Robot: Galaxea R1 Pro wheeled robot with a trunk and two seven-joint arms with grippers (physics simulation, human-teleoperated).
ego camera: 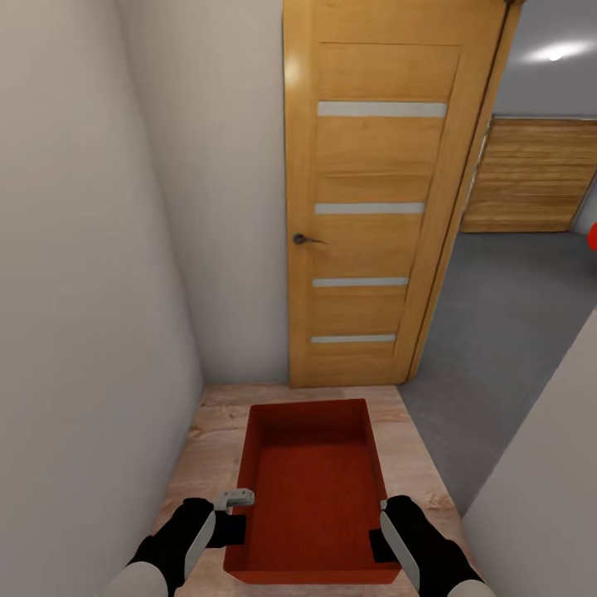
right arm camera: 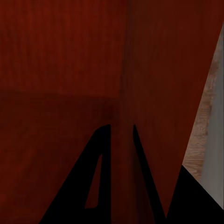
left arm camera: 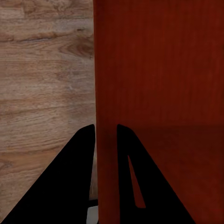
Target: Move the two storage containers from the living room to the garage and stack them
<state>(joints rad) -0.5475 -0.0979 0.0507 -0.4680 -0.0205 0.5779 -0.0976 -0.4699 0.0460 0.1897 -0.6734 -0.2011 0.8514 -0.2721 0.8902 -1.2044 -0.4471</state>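
With each pinching a side wall, left claw (ego camera: 235, 516) and right claw (ego camera: 383, 521) hold the storage container (ego camera: 313, 489).

My storage container (ego camera: 311, 489) hides the wood floor beneath it. A red shape (ego camera: 592, 239) beyond the door (ego camera: 373, 207) is cut off at the head view's edge, too partial to identify.

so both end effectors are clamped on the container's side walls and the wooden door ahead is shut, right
Not quite: the wooden door stands open, swung back against the wall, and the head view shows grey garage floor through the doorway beside it. The rest holds: the left end effector and right end effector each pinch a side wall of the container.
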